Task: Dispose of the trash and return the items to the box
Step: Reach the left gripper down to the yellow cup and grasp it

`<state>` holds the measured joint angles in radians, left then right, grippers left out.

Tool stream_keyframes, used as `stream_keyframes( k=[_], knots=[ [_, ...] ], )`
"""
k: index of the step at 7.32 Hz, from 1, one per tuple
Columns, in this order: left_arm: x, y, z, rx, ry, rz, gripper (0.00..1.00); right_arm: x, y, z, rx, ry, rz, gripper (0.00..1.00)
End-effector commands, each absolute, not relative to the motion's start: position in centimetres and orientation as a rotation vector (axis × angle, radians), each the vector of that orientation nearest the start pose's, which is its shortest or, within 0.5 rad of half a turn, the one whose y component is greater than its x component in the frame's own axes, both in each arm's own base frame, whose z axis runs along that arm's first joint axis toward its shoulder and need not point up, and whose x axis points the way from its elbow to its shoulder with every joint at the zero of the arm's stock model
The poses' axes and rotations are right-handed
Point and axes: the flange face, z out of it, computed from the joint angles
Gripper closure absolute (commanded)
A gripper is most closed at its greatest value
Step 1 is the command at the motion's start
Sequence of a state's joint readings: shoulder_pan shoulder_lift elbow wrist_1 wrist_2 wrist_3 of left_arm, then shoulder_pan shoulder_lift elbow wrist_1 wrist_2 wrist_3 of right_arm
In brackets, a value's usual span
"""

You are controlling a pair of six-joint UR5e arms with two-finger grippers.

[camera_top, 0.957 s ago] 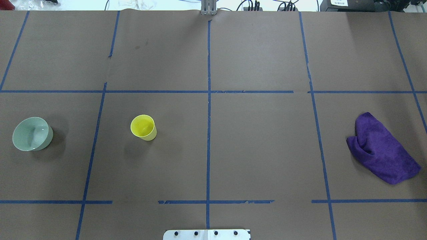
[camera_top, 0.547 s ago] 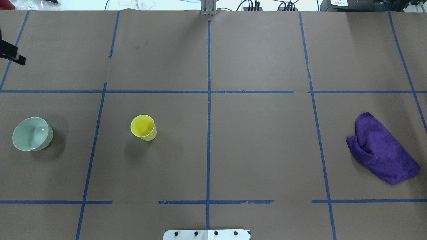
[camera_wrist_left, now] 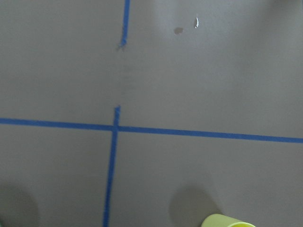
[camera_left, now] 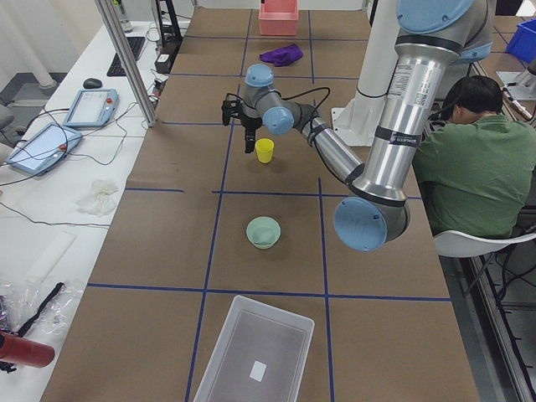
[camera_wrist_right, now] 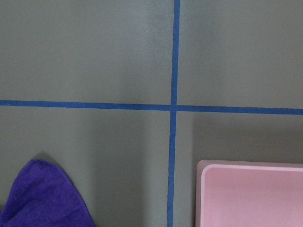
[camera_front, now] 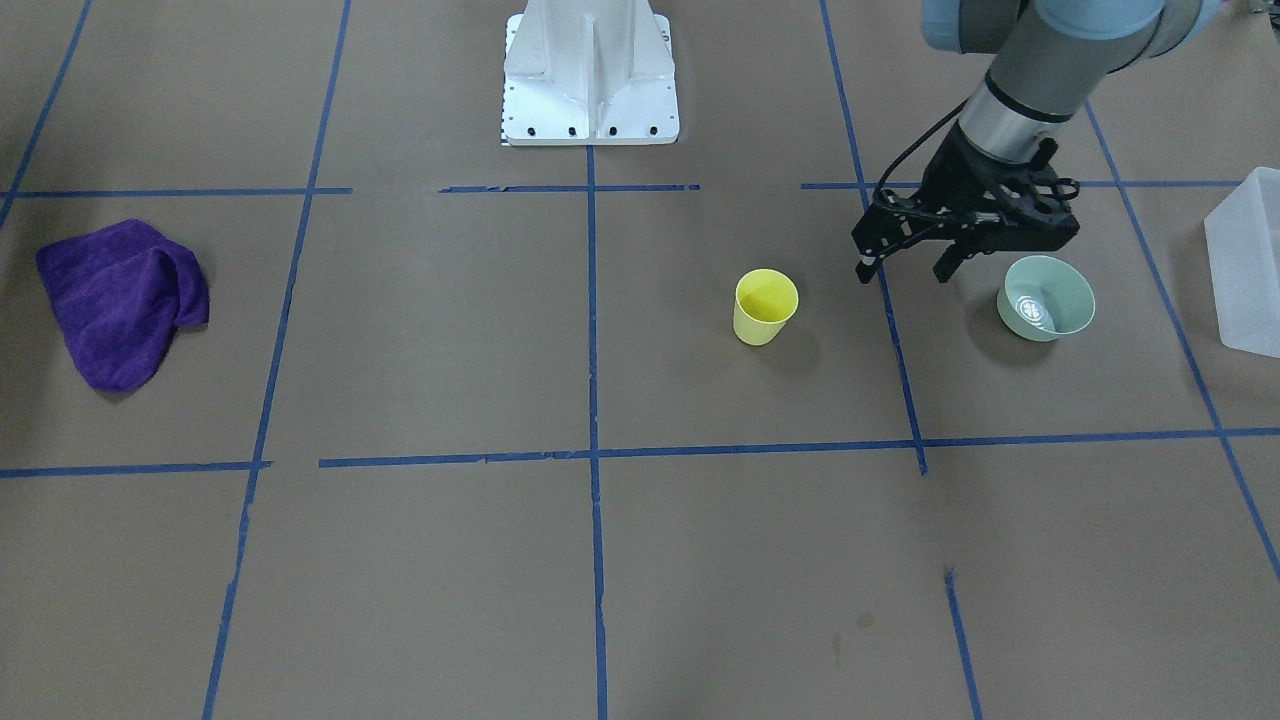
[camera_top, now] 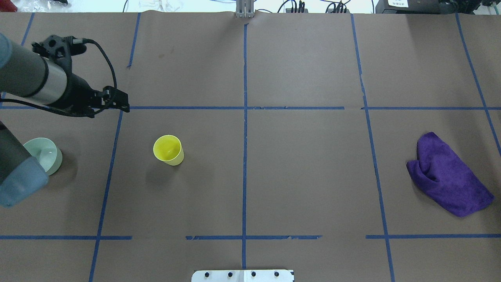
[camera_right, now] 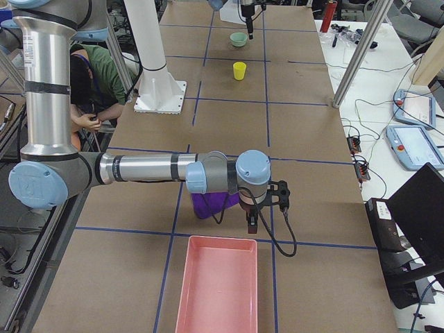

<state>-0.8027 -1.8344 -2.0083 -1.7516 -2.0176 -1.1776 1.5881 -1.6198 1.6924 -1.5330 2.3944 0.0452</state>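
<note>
The yellow cup [camera_front: 765, 307] stands upright on the brown table; it also shows in the overhead view [camera_top: 168, 150]. The pale green bowl [camera_front: 1045, 298] with a white mark inside stands to the robot's left of the cup, partly hidden by the arm in the overhead view [camera_top: 47, 157]. My left gripper [camera_front: 905, 268] is open and empty, in the air between cup and bowl, touching neither [camera_top: 117, 102]. The frosted box [camera_front: 1245, 262] stands at the table's left end, empty [camera_left: 255, 352]. My right gripper [camera_right: 252, 223] hangs by the purple cloth; I cannot tell whether it is open.
A purple cloth [camera_top: 448, 176] lies crumpled at the table's right. A pink tray [camera_right: 216, 284] stands beyond it at the right end. The white robot base [camera_front: 590, 75] is at the near middle edge. A person in green [camera_left: 469, 142] sits behind the robot.
My left arm has swung in from the overhead view's left edge, toward the middle of the table. Cup, bowl and cloth have not moved.
</note>
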Motion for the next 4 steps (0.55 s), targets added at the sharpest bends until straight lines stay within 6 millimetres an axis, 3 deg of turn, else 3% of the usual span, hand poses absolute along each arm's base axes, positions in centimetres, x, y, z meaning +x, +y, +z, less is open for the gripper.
stream_keyframes(
  k=[1,2,4],
  knots=[
    [37.8,-42.5,30.9,0.108,0.924,-0.201,0.0,6.6,-47.7,60.7,0.102,-0.865,0.006,0.0],
    [40.4,-42.5,31.6,0.09,0.901,-0.208,0.0,6.6,-47.7,60.4,0.108,-0.865,0.003,0.0],
    [42.0,-42.0,32.4,0.072,0.884,-0.19,0.0,6.5,-48.3,59.7,0.101,-0.871,0.042,0.0]
  ],
)
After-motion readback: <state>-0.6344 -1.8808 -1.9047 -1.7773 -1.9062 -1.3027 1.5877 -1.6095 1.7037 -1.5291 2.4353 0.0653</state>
